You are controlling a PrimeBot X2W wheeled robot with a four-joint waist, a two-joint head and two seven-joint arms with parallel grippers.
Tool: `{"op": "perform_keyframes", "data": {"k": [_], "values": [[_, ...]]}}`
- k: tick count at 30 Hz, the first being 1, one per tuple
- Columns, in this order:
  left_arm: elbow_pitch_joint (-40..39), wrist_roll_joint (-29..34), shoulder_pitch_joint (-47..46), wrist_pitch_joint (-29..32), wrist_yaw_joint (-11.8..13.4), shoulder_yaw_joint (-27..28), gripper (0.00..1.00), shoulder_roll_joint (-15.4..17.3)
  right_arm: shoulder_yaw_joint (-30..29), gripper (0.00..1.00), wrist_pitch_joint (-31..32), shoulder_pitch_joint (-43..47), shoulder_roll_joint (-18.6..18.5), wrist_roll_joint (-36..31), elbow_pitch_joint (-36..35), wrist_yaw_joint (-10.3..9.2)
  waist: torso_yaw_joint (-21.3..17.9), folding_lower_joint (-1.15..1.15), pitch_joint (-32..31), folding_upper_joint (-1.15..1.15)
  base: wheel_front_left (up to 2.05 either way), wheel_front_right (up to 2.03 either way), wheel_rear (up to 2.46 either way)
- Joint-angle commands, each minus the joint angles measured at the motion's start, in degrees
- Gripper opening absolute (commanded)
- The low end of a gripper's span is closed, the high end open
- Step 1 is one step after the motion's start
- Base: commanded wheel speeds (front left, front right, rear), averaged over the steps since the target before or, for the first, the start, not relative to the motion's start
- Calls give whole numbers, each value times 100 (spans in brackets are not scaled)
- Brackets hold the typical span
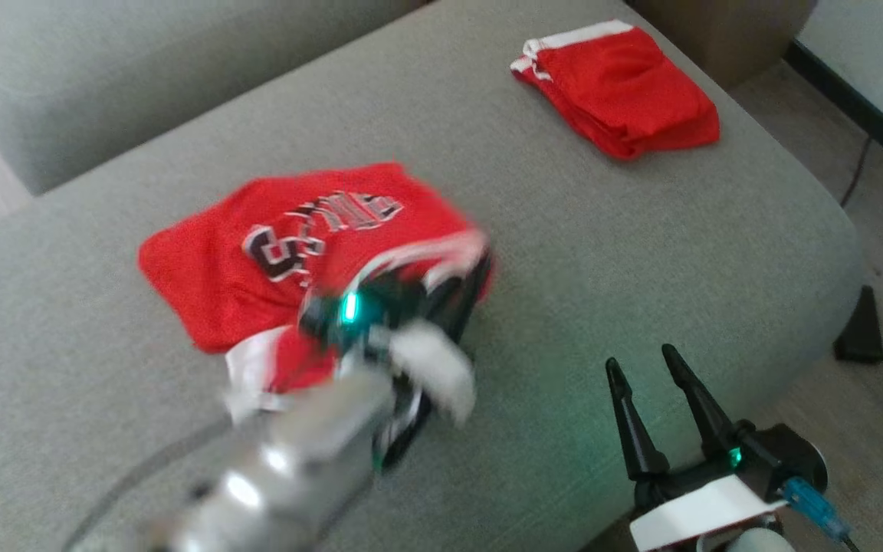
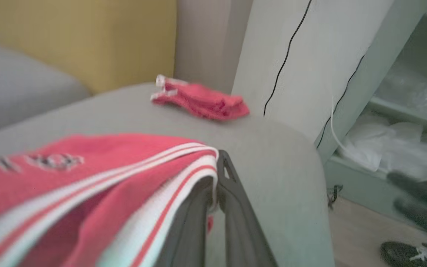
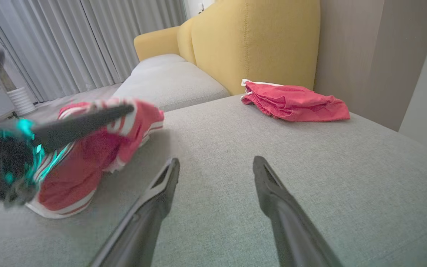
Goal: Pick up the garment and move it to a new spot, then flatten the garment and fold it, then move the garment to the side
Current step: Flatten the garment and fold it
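Observation:
The garment (image 1: 288,238) is a red jersey with white-striped trim and black-and-white lettering, lying crumpled on the grey sofa cushion (image 1: 564,230). My left gripper (image 1: 468,268), blurred, is at the jersey's right edge and is shut on its striped hem. In the left wrist view the left gripper (image 2: 219,161) has its jaws together, with the hem of the garment (image 2: 87,167) draped over the tips. The right wrist view shows the left gripper (image 3: 126,109) lifting that edge of the garment (image 3: 83,167). My right gripper (image 1: 639,359) (image 3: 216,162) stands open over bare cushion, to the right of the jersey.
A second red garment (image 1: 625,84) (image 2: 202,100) (image 3: 295,102) lies folded at the cushion's far right corner. The cushion's right edge drops to a floor with a dark sofa leg (image 1: 859,326) and cables. A yellow sofa back (image 3: 254,40) rises behind.

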Motion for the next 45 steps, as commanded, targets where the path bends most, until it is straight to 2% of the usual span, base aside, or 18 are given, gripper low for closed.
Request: {"op": "perform_keyframes", "data": {"k": [1,8,12,15,18,19,20,21,22,26,27,28,31,34,40,45], "values": [[-290,-79,-719,-62,-59,178,0,4,121,100,-23,-89,6,52,-146,39,87,0,-157,0,0,0,0],[-364,100,-2675,49,-413,344,0,42,146,100,-23,128,21,84,-121,39,437,0,-614,0,0,0,0],[-331,28,-3487,56,-574,697,0,332,117,100,-23,223,25,75,-128,39,692,0,-768,0,0,0,0],[-411,-126,-3620,67,-642,872,0,506,44,100,-23,270,26,73,-155,39,872,0,-816,0,0,0,0],[-594,-401,-3404,148,-672,1068,0,883,2,100,-23,337,27,55,-174,39,1126,0,-867,0,0,0,0],[-732,-576,-2967,265,-658,1105,0,1230,-37,100,-23,371,28,33,-175,39,1293,0,-874,0,0,0,0],[-796,-669,-2678,328,-633,1107,0,1422,-62,100,-23,385,28,22,-177,39,1373,0,-871,0,0,0,0],[-862,-889,-2016,452,-560,1109,0,1799,-124,100,-23,413,28,-7,-186,39,1542,0,-834,0,0,0,0],[-850,-1017,-1665,549,-558,1087,0,1974,-137,100,-23,415,28,-23,-182,39,1610,0,-808,0,0,0,0],[-556,-1609,-594,682,-675,1145,0,2348,-115,100,-23,362,-12,-82,-146,39,1840,0,-648,0,0,0,0],[-410,-1696,-458,568,-670,1219,12,2370,-95,100,-23,335,-27,-89,-132,39,1876,0,-609,0,0,0,0],[-258,-1713,-374,396,-634,1283,100,2384,-72,100,-23,305,-39,-92,-117,39,1899,0,-574,0,0,0,0],[82,-1536,-283,36,-438,1426,100,2341,-34,100,-23,232,-44,-92,-100,39,1965,0,-479,0,0,0,0],[88,-1046,-202,-63,-174,1532,100,2311,28,100,-23,234,-44,-84,-70,39,2021,0,-474,0,0,0,0],[-1201,417,640,-71,508,2254,100,2341,-9,100,-23,367,-58,-81,-25,39,2164,0,-574,0,0,0,0],[-2656,1635,1768,-72,274,2266,100,2218,-31,100,-23,382,-67,-84,-10,39,2210,0,-620,0,0,0,0]]}}
